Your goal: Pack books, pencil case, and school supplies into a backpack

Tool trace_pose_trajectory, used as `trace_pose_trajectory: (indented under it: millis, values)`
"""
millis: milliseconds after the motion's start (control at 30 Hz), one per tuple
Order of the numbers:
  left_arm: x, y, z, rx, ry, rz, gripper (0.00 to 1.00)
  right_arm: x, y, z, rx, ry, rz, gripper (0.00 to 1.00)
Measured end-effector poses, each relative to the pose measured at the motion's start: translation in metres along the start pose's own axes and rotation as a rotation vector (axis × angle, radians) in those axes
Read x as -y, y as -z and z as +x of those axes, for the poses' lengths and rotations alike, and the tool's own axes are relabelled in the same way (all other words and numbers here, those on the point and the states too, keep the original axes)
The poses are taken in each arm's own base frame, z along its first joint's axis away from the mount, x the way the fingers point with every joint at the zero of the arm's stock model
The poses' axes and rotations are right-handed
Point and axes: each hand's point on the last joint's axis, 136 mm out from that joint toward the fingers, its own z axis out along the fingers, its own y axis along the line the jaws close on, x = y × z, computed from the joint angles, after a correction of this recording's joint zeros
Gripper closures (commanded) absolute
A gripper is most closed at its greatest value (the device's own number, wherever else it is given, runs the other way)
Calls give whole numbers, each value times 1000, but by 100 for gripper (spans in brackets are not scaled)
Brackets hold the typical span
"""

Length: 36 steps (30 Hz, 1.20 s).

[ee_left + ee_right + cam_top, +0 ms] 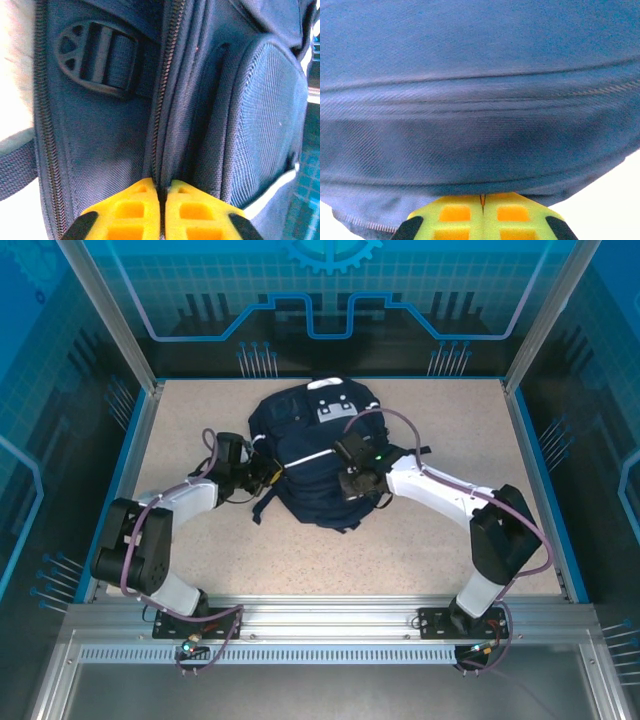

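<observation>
Speckled beige table (200,560), walled by blue panels (420,290), carries a navy backpack (310,435). Left gripper (160,189) pinches its zipper seam (162,100); right gripper (482,198), closed, touches its edge.

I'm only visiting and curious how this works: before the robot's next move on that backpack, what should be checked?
1. Backpack lying on the table: ok.
2. Left tool shut at the zipper: ok.
3. Right tool shut against the fabric: ok.
4. Either tool truly pinching fabric: cannot tell.
5. Zipper open for packing: not ok; it is closed where the left wrist view shows it.
</observation>
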Motion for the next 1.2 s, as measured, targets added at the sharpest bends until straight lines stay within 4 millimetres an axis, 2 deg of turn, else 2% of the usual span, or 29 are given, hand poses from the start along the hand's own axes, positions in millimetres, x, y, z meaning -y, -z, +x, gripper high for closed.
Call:
trace_pose_trajectory:
  millis: [100, 200, 267, 367, 467, 567, 700, 900, 1067, 1200]
  values:
    - [-15, 16, -21, 68, 26, -54, 60, -48, 7, 5, 0, 83, -150, 100]
    - [-22, 42, -39, 150, 34, -86, 50, -88, 13, -3, 15, 121, -272, 100]
    - [-22, 63, -46, 202, 32, -91, 49, -109, 13, -11, 19, 137, -325, 100]
    - [-21, 88, -45, 252, 23, -81, 45, -134, 9, -20, 20, 158, -372, 100]
    - [-22, 100, -33, 250, 23, -59, 43, -152, 4, -27, 21, 170, -402, 100]
    - [-25, 101, -19, 213, 60, -24, 42, -163, 2, -32, 23, 171, -428, 100]
    - [-30, 93, -3, 147, 124, 8, 42, -170, 2, -36, 23, 166, -449, 100]
    - [-19, 72, 12, 69, 148, 47, 45, -172, 1, -35, 18, 164, -454, 100]
    - [-19, 58, 16, 43, 171, 42, 53, -172, 1, -35, 18, 161, -453, 100]
    - [-17, 55, 19, 46, 169, 41, 68, -171, 0, -35, 18, 161, -451, 100]
